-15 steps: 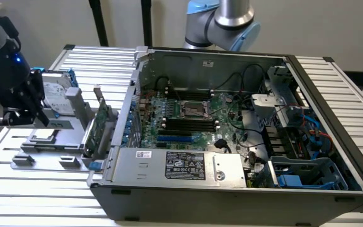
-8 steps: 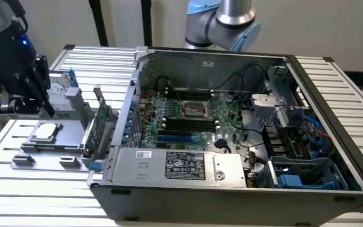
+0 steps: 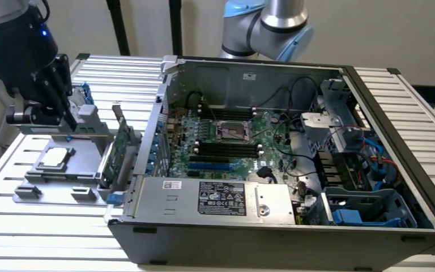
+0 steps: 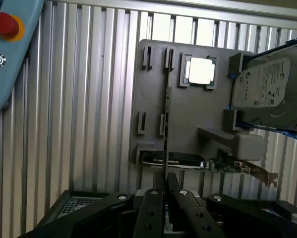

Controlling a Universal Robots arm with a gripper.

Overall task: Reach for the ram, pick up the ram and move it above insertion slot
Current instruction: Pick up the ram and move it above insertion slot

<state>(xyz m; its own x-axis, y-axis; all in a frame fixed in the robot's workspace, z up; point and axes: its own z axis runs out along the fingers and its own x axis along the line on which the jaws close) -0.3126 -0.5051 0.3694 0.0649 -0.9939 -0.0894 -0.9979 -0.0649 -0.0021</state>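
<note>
Nearest the wrist camera, the gripper (image 4: 166,191) pinches its fingers narrowly on the end of the ram (image 4: 166,129), which it holds on edge above the grey holder tray (image 4: 188,119) on the counter (image 4: 89,99). Seen edge-on, the stick looks thin, light, stiff and fragile, so gripping the board's flat faces near the end seems safest.

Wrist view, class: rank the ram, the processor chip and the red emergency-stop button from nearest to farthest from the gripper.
1. The ram, edge-on, running into the gripper.
2. The processor chip, on the grey holder beyond the ram.
3. The red emergency-stop button, at the far corner.
</note>
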